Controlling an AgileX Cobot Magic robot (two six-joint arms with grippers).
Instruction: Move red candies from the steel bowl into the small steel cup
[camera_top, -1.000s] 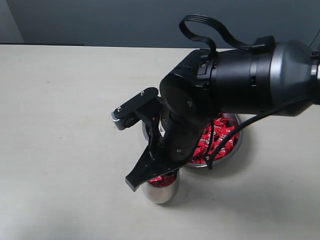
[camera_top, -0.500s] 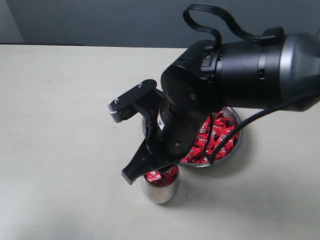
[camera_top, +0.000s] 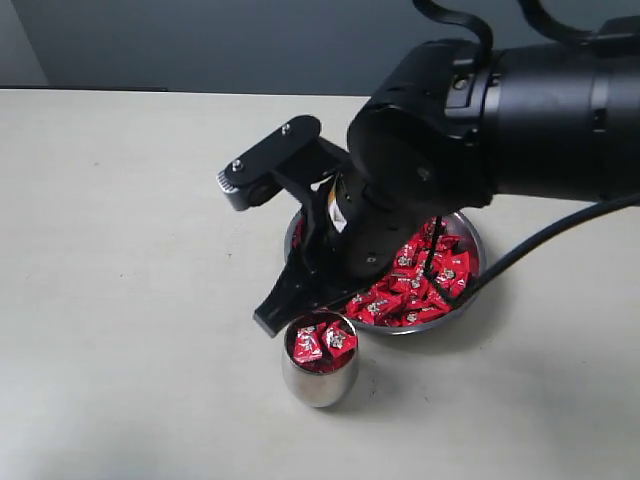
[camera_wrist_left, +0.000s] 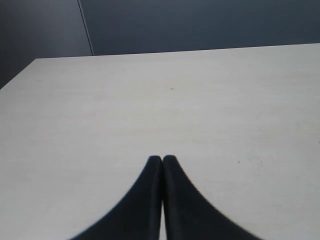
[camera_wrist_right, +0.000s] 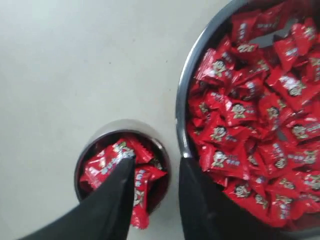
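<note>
Right gripper (camera_wrist_right: 158, 161), jaws parted: one finger over the small steel cup (camera_wrist_right: 120, 124), other at the steel bowl (camera_wrist_right: 181, 110) rim. Red candies (camera_wrist_right: 240, 107) fill both.

Soft, even light is falling on the pale table (camera_top: 120, 250); my right arm (camera_top: 540, 110) is casting only a faint, diffuse shadow beside the steel bowl (camera_top: 415, 329). In my right wrist view the red candies (camera_wrist_right: 250, 115) are glinting, slightly smeared, and my fingers (camera_wrist_right: 112, 200) are blurring into dark shapes.
</note>
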